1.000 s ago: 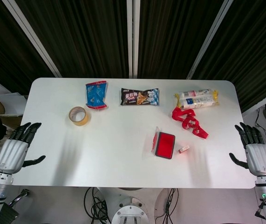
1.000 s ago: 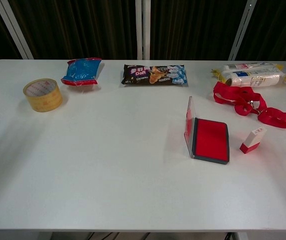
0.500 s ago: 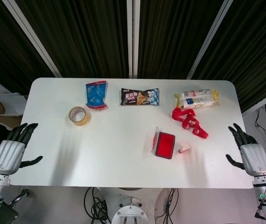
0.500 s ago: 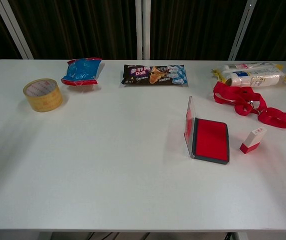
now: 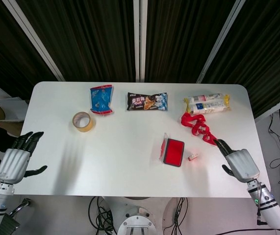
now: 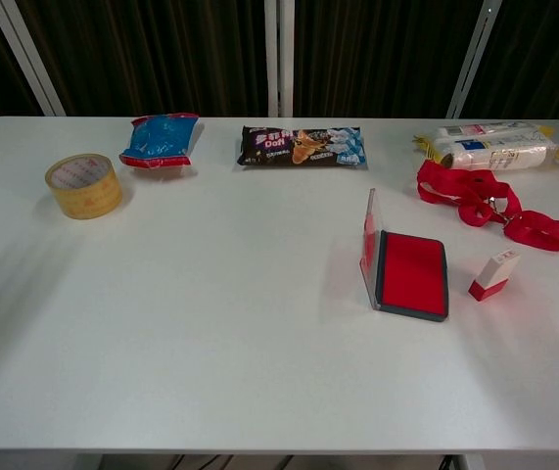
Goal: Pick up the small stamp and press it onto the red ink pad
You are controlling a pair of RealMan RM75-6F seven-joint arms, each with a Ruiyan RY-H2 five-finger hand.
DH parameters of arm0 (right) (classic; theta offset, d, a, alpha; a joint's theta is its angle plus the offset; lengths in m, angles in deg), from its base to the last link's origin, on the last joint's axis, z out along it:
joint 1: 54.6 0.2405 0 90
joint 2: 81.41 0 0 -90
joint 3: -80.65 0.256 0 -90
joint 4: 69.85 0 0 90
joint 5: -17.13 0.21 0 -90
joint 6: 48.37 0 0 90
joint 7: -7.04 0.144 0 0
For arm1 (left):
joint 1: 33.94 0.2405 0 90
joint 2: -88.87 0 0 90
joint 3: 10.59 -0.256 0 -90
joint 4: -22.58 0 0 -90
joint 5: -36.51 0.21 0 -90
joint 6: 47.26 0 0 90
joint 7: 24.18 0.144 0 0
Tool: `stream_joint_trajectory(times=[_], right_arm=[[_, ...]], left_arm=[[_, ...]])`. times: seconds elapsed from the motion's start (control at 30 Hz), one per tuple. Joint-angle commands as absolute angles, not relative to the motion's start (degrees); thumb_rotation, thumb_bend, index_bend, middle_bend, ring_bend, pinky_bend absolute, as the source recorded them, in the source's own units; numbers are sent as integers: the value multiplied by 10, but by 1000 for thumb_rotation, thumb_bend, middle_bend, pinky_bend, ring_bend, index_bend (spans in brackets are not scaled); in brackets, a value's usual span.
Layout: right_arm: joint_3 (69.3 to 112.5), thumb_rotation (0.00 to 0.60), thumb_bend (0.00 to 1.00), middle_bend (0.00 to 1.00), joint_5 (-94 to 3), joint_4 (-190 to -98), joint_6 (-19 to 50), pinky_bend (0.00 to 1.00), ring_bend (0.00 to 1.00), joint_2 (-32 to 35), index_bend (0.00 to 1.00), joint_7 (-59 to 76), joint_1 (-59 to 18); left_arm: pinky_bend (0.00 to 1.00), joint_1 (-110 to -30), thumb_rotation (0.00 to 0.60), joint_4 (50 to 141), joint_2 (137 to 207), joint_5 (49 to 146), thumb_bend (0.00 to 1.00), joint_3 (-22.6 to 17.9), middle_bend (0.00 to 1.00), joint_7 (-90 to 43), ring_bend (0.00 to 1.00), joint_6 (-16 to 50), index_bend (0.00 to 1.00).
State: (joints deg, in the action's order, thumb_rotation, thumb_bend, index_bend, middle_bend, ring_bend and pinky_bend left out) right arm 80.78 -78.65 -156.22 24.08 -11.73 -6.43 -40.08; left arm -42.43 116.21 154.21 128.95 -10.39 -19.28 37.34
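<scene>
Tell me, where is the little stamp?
The stamp lies on the table's right side, just right of the open red ink pad, near the red strap.

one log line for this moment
phase: reach | right hand: open, over table near small red-and-white stamp | left hand: open, idle | red ink pad: lid open

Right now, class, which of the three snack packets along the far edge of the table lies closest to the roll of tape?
The blue packet, the leftmost of the three, lies just beside the tape roll; the dark packet and the white-and-yellow packet lie farther right.
</scene>
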Motion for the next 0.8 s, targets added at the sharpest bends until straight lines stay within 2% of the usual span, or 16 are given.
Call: stream_joint_trajectory(times=[0.03, 0.17, 0.37, 0.57, 0.8], right_arm=[[809, 600, 161, 86, -789, -1560, 205, 917, 739, -86, 0, -107, -372], [815, 600, 160, 83, -780, -1544, 183, 917, 738, -54, 0, -126, -356], [822, 600, 159, 133, -755, -1508, 167, 917, 739, -10, 19, -141, -345], [821, 600, 160, 162, -749, -1470, 173, 917, 738, 20, 117, -125, -340], [814, 600, 162, 255, -762, -1429, 178, 917, 739, 46, 257, -91, -329]], left_arm=[[163, -424, 541, 1160, 1543, 1288, 5, -105, 112, -195, 99, 372, 51], [163, -423, 540, 1155, 1544, 1284, 5, -105, 113, -202, 99, 371, 51], [163, -424, 541, 1149, 1541, 1281, 5, -104, 113, -212, 99, 369, 51], [163, -425, 541, 1141, 1542, 1279, 5, -104, 112, -222, 99, 365, 51], [163, -426, 547, 1138, 1544, 1280, 5, -105, 112, -224, 99, 364, 51]])
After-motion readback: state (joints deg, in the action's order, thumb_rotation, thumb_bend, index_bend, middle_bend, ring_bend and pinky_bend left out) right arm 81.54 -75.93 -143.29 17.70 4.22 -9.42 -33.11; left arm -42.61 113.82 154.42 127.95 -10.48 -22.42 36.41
